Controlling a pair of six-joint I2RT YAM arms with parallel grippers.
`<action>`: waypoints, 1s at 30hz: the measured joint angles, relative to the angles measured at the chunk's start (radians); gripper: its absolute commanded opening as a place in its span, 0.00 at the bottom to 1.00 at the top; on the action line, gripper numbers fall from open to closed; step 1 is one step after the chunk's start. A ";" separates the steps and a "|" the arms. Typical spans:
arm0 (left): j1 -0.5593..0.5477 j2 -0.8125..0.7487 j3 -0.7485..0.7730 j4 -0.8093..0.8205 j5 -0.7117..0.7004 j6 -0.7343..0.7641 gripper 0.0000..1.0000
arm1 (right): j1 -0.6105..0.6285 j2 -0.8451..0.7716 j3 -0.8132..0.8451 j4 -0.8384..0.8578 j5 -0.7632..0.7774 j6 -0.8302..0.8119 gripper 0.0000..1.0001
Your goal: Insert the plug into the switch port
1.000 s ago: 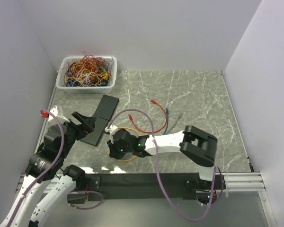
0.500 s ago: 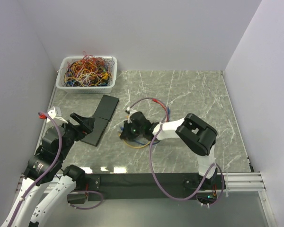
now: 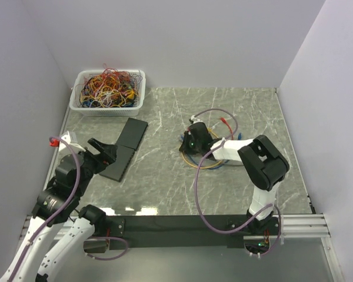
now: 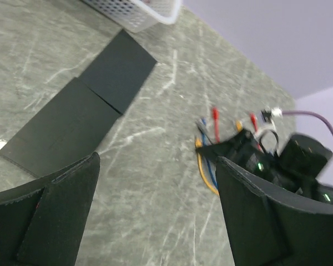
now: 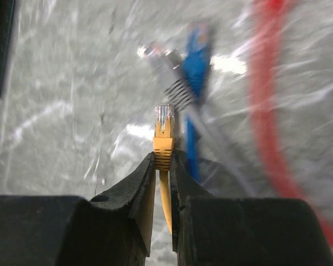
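A yellow plug (image 5: 164,133) on a yellow cable is pinched between the fingertips of my right gripper (image 5: 162,159), its clear tip sticking out in front. From above, that right gripper (image 3: 191,141) hangs low over the middle of the table, above a yellow cable loop (image 3: 195,165). Two flat black slabs (image 3: 125,147) lie end to end at the left. No switch port shows on them in any view. My left gripper (image 3: 103,154) hovers open beside the near slab (image 4: 61,133), with only bare table between its wide-set fingers (image 4: 50,210).
A blue plug (image 5: 198,50), a grey plug (image 5: 158,55) and a red cable (image 5: 266,111) lie just beyond the yellow plug. A white basket (image 3: 106,109) of tangled cables stands at the back left. Walls close in the left, back and right.
My right arm has swung right and away from the near left to the table's middle, carrying the plug and dragging the cable bundle along. The left arm has barely moved.
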 measured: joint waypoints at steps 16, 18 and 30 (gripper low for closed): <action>0.084 0.269 -0.198 0.229 -0.107 -0.039 0.99 | 0.423 -0.010 0.202 -0.177 0.067 -0.188 0.00; 0.169 0.320 -0.213 0.299 -0.032 -0.011 0.99 | 0.423 -0.002 0.202 -0.186 0.056 -0.194 0.00; 0.492 0.531 -0.363 0.610 0.338 0.056 0.99 | 0.423 0.006 0.202 -0.176 0.001 -0.214 0.00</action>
